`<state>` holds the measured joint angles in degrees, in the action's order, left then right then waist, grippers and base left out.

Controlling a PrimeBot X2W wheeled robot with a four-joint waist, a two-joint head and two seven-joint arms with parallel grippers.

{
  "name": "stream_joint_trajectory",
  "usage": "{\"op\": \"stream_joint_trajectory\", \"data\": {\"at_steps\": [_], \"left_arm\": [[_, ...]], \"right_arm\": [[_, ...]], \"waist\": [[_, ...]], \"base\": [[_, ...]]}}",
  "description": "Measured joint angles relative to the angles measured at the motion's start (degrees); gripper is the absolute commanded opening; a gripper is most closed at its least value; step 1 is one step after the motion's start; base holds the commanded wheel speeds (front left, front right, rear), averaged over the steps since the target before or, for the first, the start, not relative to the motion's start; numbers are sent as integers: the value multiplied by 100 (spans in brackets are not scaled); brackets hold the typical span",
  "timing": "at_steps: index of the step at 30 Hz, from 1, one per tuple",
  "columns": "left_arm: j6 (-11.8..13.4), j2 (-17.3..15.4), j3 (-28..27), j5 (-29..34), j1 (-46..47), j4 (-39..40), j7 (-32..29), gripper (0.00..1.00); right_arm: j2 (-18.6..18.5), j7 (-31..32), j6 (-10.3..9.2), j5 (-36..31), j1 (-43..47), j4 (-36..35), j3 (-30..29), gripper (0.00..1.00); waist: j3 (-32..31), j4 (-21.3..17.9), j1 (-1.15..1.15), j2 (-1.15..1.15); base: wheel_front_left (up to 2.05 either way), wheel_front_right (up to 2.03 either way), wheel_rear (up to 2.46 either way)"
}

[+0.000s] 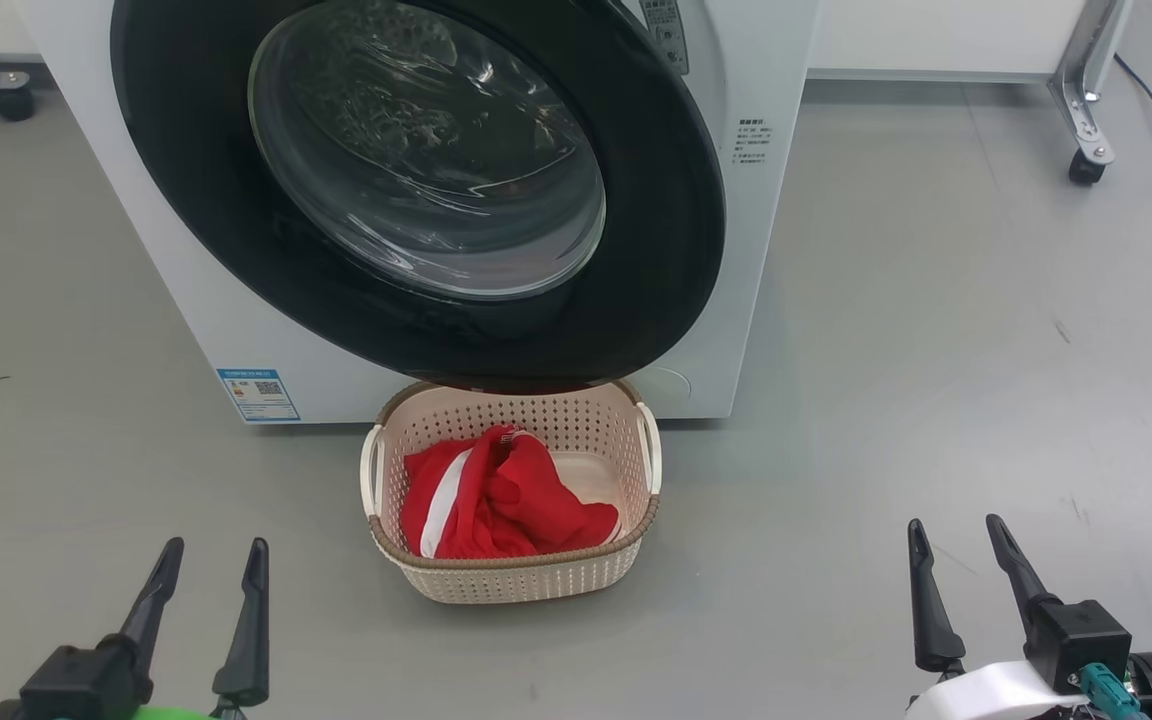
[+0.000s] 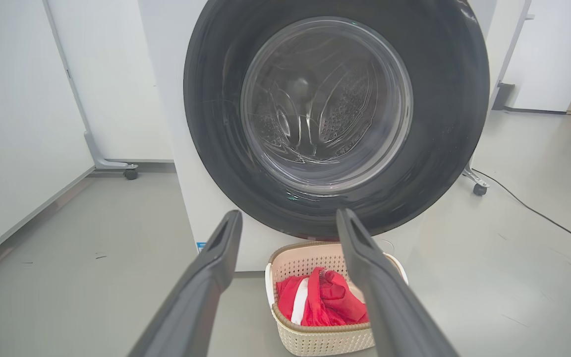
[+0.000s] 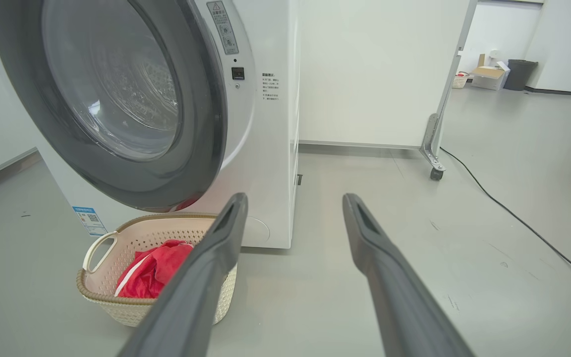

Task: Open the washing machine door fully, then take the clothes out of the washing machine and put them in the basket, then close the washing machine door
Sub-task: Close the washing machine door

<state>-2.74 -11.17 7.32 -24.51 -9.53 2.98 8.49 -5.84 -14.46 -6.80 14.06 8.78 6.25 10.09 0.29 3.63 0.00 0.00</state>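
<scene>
Tech: Both grippers stand spread wide and empty in the head view, well apart from everything: left gripper (image 1: 216,548) at 7 o'clock, right gripper (image 1: 955,523) at 5 o'clock.

Lead: How far along is the job?

Tech: Not done, by my reckoning: the door still has to be closed. The washing machine (image 1: 186,300) fills 12 o'clock. Its washing machine door (image 1: 656,250) stands ajar, out from the front, glass facing us toward 6 o'clock. I can make out a gap at its right side.

Lead: And the laundry?

Tech: The basket (image 1: 516,585) sits on the floor at the door's 6 o'clock, its long axis running 9 to 3 with a handle at each end. The red clothes (image 1: 506,500) are bunched inside, toward the 9 o'clock end. They show no clear long axis, though one white stripe runs roughly 1 to 7.
</scene>
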Motion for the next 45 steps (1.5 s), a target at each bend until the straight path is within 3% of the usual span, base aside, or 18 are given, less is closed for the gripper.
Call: {"op": "stream_joint_trajectory", "data": {"at_steps": [26, 27, 29, 42, 45], "left_arm": [[97, 124, 129, 170, 11, -339, 280, 100], [97, 124, 135, 181, 12, -348, 296, 100], [97, 127, 141, 186, 14, -363, 303, 100], [90, 136, 191, 203, 112, -426, 370, 100], [76, 141, 197, 250, 216, -422, 378, 100]], "right_arm": [[45, 0, -1, 0, 22, -100, -47, 100], [47, 0, -1, 1, 22, -103, -49, 82], [54, 0, -1, 9, 22, -120, -60, 0], [-33, 14, 30, 25, -38, -187, -30, 0], [-127, 63, 133, -4, -229, -194, 14, 0]], "waist": [[43, 17, 0, 0], [49, 20, 0, 0], [59, 27, 0, 0], [132, 97, 0, 0], [206, 135, 0, 0]], "base": [[0, 0, 0], [0, 0, 0], [0, 0, 0], [0, 0, 0], [0, 0, 0]]}}
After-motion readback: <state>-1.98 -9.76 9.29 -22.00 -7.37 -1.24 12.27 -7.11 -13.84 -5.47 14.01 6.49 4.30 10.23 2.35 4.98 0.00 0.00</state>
